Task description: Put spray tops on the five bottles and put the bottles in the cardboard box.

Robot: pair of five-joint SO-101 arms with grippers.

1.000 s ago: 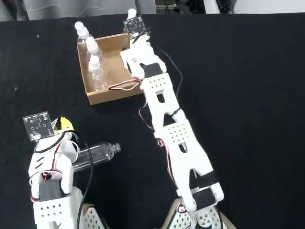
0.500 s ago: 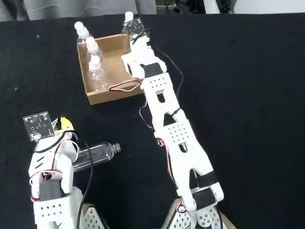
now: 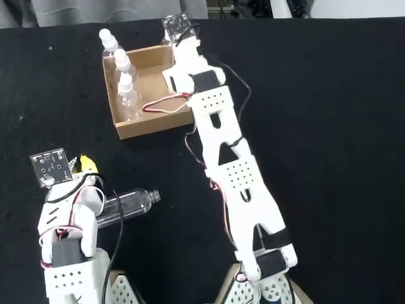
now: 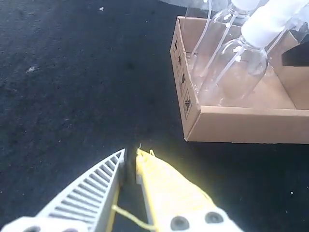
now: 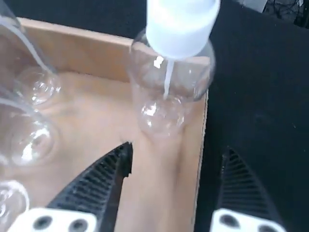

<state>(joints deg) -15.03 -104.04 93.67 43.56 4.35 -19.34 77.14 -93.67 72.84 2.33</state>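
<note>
table: black cloth (image 3: pixel 329 126) | behind: grey fabric (image 3: pixel 114 9) | far right: dark cables (image 3: pixel 253 7)

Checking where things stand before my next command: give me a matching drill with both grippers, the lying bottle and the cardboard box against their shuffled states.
1. left gripper
2. right gripper
3. lying bottle
4. cardboard box

A. holds upright bottles with spray tops
B. jaws apart, above the box's wall
C. jaws shut, empty
D. on the table, no spray top

Pairs: 1-C, 2-B, 3-D, 4-A
</note>
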